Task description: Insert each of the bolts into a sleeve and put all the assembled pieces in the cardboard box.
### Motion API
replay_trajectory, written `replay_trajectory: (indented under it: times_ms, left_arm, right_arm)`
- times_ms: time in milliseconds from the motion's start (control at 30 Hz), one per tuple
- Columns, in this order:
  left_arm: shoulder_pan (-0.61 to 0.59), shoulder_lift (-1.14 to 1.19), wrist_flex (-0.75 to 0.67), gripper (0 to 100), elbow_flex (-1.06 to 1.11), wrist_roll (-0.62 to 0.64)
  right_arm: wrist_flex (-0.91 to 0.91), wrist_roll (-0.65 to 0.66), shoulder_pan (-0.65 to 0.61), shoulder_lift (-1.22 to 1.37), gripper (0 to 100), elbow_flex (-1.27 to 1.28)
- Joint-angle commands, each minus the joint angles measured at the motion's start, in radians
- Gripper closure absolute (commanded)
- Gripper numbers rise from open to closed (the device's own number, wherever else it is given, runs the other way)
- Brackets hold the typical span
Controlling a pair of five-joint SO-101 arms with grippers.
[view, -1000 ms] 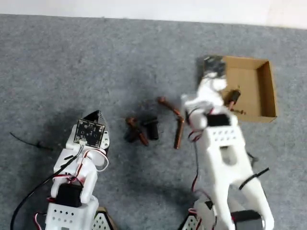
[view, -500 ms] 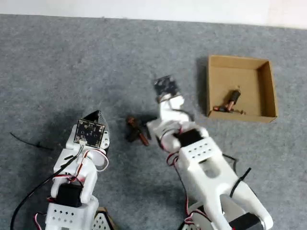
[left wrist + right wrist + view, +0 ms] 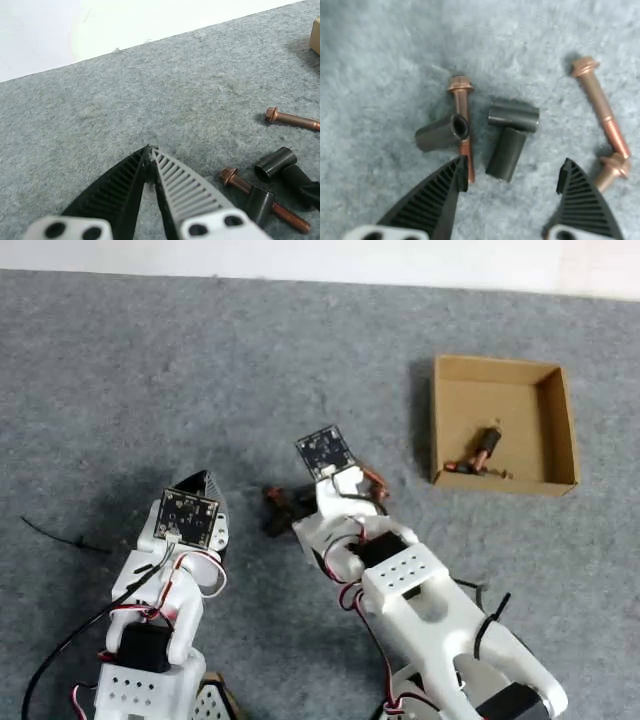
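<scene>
My right gripper (image 3: 514, 175) is open and hangs just above a cluster of loose parts on the grey carpet. Between its fingertips lie two black sleeves (image 3: 506, 152), one (image 3: 513, 116) across the other's end. Beside them a copper bolt (image 3: 462, 120) lies against a third sleeve (image 3: 439, 136). Two more bolts (image 3: 599, 107) rest off to the other side. My left gripper (image 3: 150, 150) is shut and empty, low over the carpet left of the cluster (image 3: 285, 505). The cardboard box (image 3: 555, 425) at the right holds two assembled pieces (image 3: 482, 450).
A thin black cable tie (image 3: 60, 537) lies on the carpet at the far left. The carpet ends at a white strip (image 3: 300, 258) along the back. Open carpet lies between the cluster and the box.
The right arm has swung left from over the cardboard box to above the loose bolts and sleeves. The assembled pieces stay in the box. The left arm has not moved.
</scene>
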Motion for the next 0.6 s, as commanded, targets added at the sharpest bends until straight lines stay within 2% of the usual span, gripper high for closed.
replay_trajectory:
  times_ms: [0,167,567]
  left_arm:
    - [-0.008,-0.01,-0.023,99,0.019,-0.005]
    - [-0.008,-0.01,-0.023,99,0.019,-0.005]
    - [-0.008,-0.01,-0.023,99,0.019,-0.005]
  right_arm:
    - [-0.021,0.006,-0.004,0.059,73.9,-0.012]
    - [-0.021,0.006,0.012,0.157,73.9,-0.041]
    - [-0.021,0.006,0.024,0.171,73.9,-0.059]
